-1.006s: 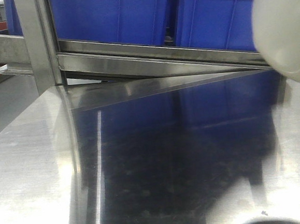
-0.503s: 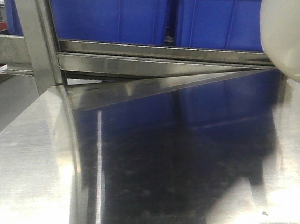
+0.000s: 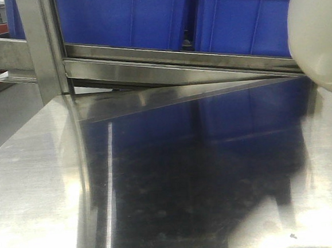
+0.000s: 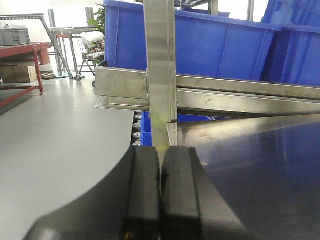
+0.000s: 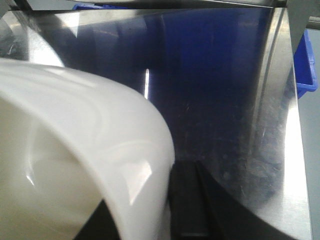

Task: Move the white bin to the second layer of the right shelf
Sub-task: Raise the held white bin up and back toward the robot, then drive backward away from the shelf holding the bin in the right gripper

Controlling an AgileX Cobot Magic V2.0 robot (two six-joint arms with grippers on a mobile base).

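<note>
- White bin: cream-white plastic tub with smooth walls. It is off the tabletop at the right edge of the front view, level with the blue crates. In the right wrist view it fills the lower left, mouth toward the camera.
- Right gripper: clamped on the white bin's wall. One black finger lies against the outside of the wall (the other finger shows partly on the inside).
- Left gripper: fingers pressed together with only a hairline slit between them, holding nothing. It sits low at the near left corner of the tabletop.
- Steel tabletop: mirror-like, reflecting blue from the crates (a dark shape shows beneath the bin).
- Rack level: steel front lip running just behind the tabletop's far edge and carrying the crates.
- Blue crates: two side by side on the rack level, touching or nearly so.
- Upright post: steel, at the rack's left front corner.
- Lower blue crate: partly seen under the rack level, beside the post.
- Red-framed table: far left on the grey floor, with a grey crate on top.
</note>
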